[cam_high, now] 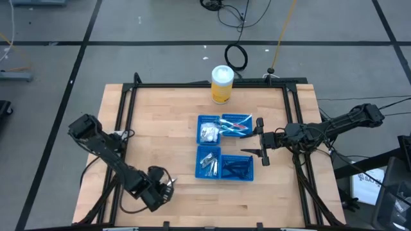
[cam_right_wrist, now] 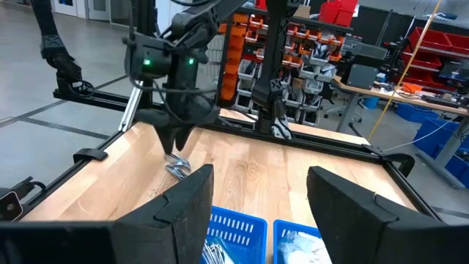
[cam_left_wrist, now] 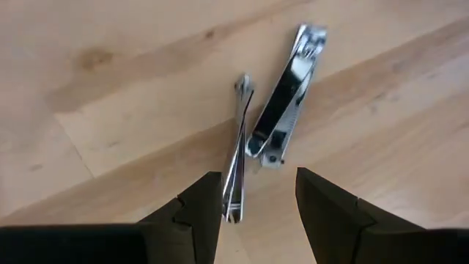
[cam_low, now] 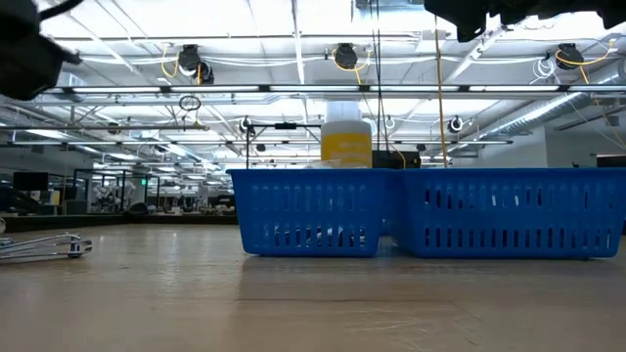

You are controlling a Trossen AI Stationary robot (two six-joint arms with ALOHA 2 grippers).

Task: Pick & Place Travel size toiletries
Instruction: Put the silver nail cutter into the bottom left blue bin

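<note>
Two silvery toiletries lie flat on the bare wood near the table's front left: a nail clipper (cam_left_wrist: 286,95) and a thin tweezers-like piece (cam_left_wrist: 238,147), its middle beside the clipper's near end. They also show in the low view (cam_low: 44,246). My left gripper (cam_left_wrist: 256,202) hangs open above them, pointing down, with the thin piece's near end just inside one finger. It is clear of the table in the low view (cam_low: 29,49). My right gripper (cam_high: 260,138) waits open and level above the right side of the blue trays (cam_high: 221,147).
Several blue mesh trays stand together mid-table, holding white items (cam_high: 209,133), toothbrushes (cam_high: 236,125), silvery pieces (cam_high: 207,163) and dark blue sticks (cam_high: 236,168). A yellow canister (cam_high: 221,83) with a white lid stands at the far edge. A black frame (cam_high: 125,109) borders the table.
</note>
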